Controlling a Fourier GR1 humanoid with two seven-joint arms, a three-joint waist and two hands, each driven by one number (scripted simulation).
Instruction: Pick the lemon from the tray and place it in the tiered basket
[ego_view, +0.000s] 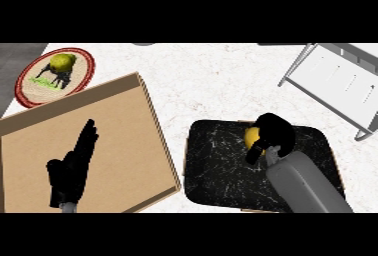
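1. Fingers of my right hand (272, 134) are curled down over the lemon (252, 135), which sits on the black marbled tray (221, 170) toward its far edge; only the fruit's left side shows past the hand.
2. Whether the thumb has closed on the far side of the lemon I cannot tell, so I judge the grasp as forming, not proven.
3. My left hand (72, 167) rests open, fingers straight, over the brown cardboard box (125, 115) to the left of the tray.
4. The tiered basket (343, 82), a grey wire frame, stands beyond the tray to its right, well apart from it.
5. To do this well, I would seat the fruit against the palm, lift straight up clear of the tray's rim, then carry it across.
6. A red-rimmed plate (29, 87) beyond the box holds another yellow-green fruit (62, 61); I leave it alone.
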